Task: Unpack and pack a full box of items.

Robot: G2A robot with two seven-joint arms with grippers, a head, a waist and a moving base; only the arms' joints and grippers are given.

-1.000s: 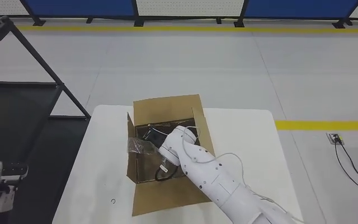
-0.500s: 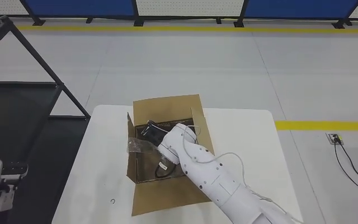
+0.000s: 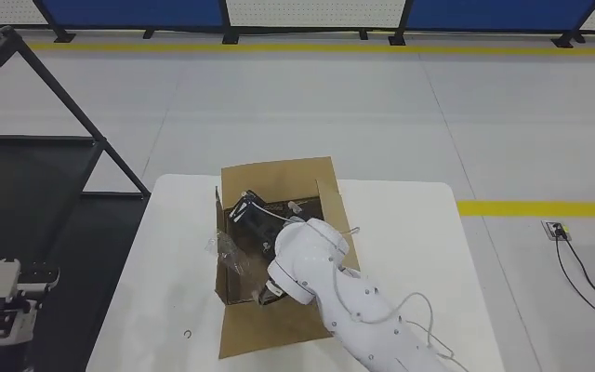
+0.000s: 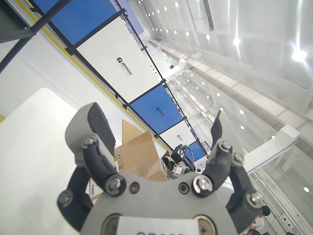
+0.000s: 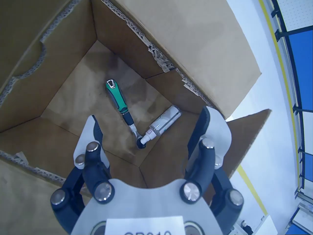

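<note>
Box: the cardboard box [image 5: 115, 32] is standing open on the white tabletop [image 3: 400, 223], with its flaps spread outward.
Contents: a green-handled ratchet [image 5: 119, 101] is lying flat on the box floor. Its head is touching the cap of a small white bottle [image 5: 165, 121], which is lying near the foot of a wall.
Right claw: the right claw [image 5: 149, 114] is hanging over the box's mouth, spread wide and carrying nothing, and is pointing down toward where the two items meet.
Risk, double catch: because the items are touching, closing there is likely to pinch both, or to knock the bottle into rolling away.
Risk, walls: the bottle is sitting close to a wall, so a wide finger is likely to scrape cardboard and shift the box.
Risk, plastic: crumpled clear plastic [image 3: 223, 249] is draping over one rim and could snag the arm.
Left claw: the left claw [image 4: 156, 111] is waiting well apart from the box, wide and empty, so nothing is steadying the box.
</note>
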